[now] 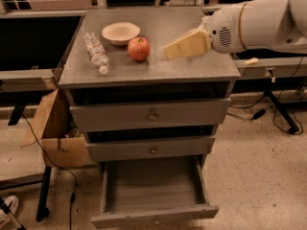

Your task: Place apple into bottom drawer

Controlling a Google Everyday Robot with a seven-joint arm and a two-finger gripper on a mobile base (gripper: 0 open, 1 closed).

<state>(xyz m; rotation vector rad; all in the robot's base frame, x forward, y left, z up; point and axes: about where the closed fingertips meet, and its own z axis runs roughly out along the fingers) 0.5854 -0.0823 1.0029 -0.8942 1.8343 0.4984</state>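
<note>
Shows red apple (138, 49) on cabinet top, near cream bowl (120, 32). Places gripper (167, 54) just right of apple, not touching; open or closed, cannot tell. Shows bottom drawer (153, 215) standing open below.

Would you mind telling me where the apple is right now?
In the camera view, the apple sits on the cabinet top, beside the bowl, between the bottle and the gripper.

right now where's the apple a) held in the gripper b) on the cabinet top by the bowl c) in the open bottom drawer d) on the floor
b: the apple sits on the cabinet top next to the bowl, the gripper is close beside it, and the open bottom drawer holds no apple.
</note>
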